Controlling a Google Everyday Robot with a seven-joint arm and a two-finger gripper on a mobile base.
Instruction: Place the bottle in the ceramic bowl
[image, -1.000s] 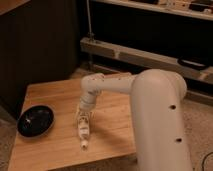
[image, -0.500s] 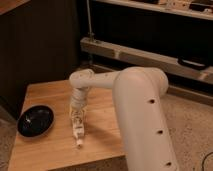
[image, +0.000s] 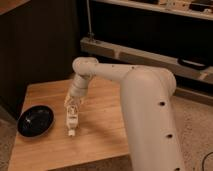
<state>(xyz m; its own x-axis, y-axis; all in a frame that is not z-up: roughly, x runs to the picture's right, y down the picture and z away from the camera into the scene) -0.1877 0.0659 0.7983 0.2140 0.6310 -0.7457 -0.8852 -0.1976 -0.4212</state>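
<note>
The slim whitish bottle hangs cap-down in my gripper, above the wooden table. The gripper is shut on the bottle's upper part. The glossy black ceramic bowl sits at the table's left edge, a short way left of the bottle, and holds nothing. My white arm reaches in from the right and bends down over the table's middle.
A dark cabinet wall stands behind the table. A metal shelf rail runs along the back right. The speckled floor shows on the right. My arm's large white link covers the table's right side.
The arm has closed its gripper on the bottle and lifted it, bringing it slightly closer to the bowl.
</note>
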